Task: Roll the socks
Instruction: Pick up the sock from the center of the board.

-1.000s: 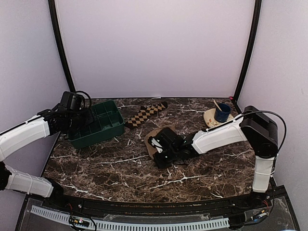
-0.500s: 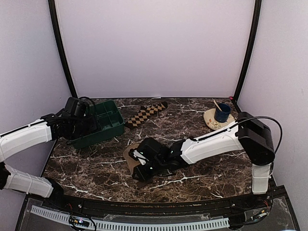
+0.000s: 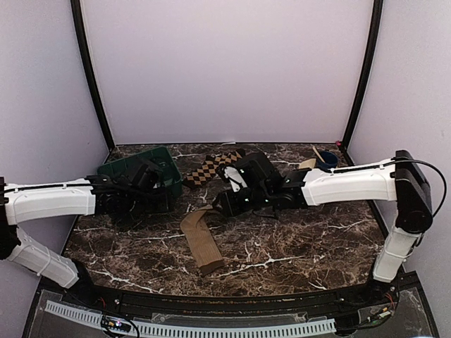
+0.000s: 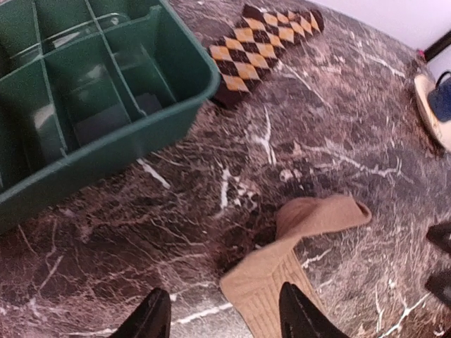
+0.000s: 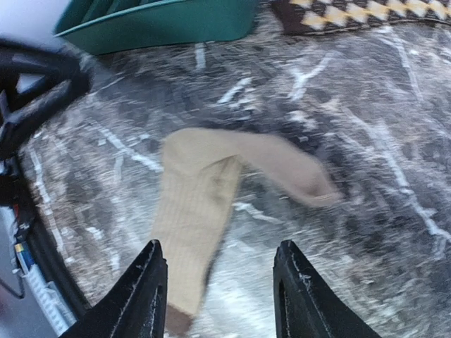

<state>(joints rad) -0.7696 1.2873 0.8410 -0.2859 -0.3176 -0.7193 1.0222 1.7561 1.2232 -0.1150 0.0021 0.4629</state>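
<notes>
Though both arms crowd the middle, the tan sock point(image 3: 201, 239) lies in the open, down-right of the tray point(image 3: 125, 166), near its front corner. It is flat on the marble with a bend, its toe end turned away from the tray. The checkered sock point(image 3: 211, 169) lies stretched out just beside the tray's right corner. Well to the right of the tray I see a plate point(image 3: 307, 165) with a blue cup point(image 3: 326, 160). My left gripper point(image 4: 224, 292) hangs low off the tray's front wall, up-left of the tan sock's bend, its fingers spread and holding nothing. My right gripper point(image 5: 220, 250) hovers above the same sock, fingers parted and empty. A second ago it pressed the sock bunched further from the tray. It has since let go and lifted, and the left arm has swung across the tray's front.
</notes>
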